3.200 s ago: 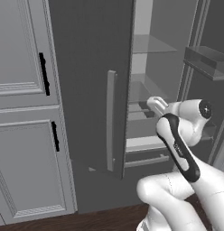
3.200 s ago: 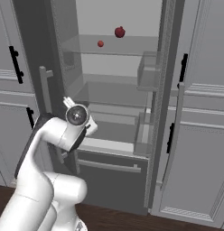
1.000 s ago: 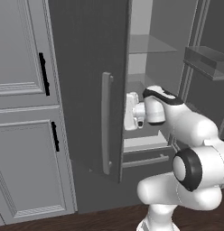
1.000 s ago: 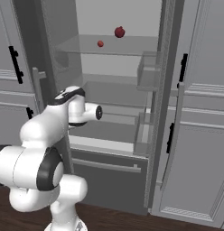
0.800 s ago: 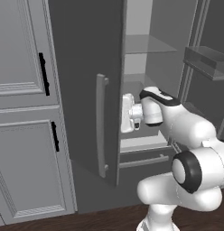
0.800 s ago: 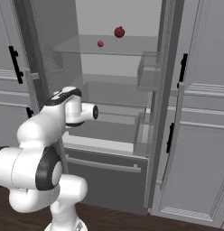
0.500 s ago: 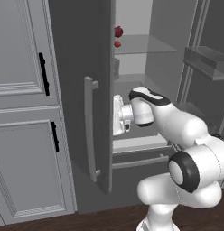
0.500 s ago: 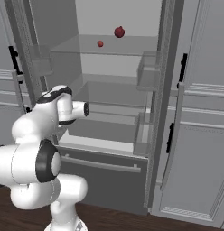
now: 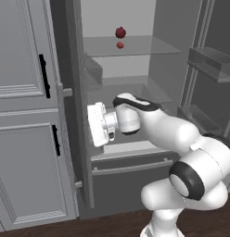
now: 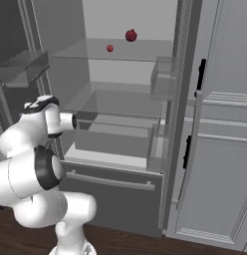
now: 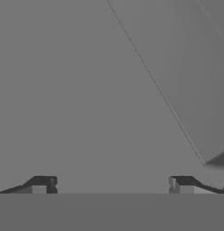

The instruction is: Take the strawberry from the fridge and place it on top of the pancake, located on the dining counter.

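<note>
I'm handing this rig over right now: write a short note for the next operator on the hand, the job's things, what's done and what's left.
Hand: open, empty, facing the inner face of the left fridge door.
Strawberry: on the fridge's top glass shelf, left of and apart from the darker round fruit.
Done: both doors stand open.
Left: reach up to the shelf, grasp the strawberry, carry it to the pancake on the dining counter.

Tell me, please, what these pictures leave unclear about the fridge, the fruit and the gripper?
- Strawberry: too small in both base views to show its shape.
- Gripper: hand view shows open tips against plain grey door; contact unclear.
- Fridge top: cut off by the frame edge.
</note>
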